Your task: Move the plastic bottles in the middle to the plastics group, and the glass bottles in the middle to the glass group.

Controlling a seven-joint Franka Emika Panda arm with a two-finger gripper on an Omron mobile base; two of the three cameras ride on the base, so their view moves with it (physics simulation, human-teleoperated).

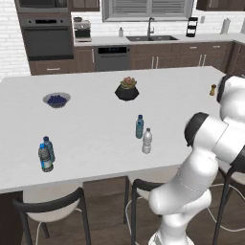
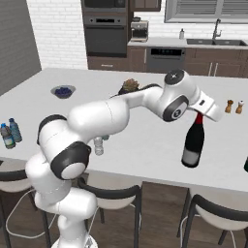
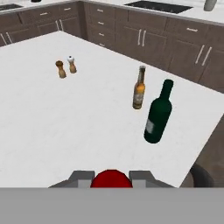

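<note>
Red-capped black glass bottle (image 2: 193, 143) clamped in end effector (image 2: 199, 116), mid-carry; next, lower beside green bottle (image 3: 158, 112) ahead.

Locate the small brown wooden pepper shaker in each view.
Left base view: small brown wooden pepper shaker at the far right, beside the white arm.
Right base view: near the right edge, right of the glossy black glass bottle in the claw.
Hand view: upper left, next to a white-topped shaker.
Shared landmark: the white island countertop it stands on.
</note>
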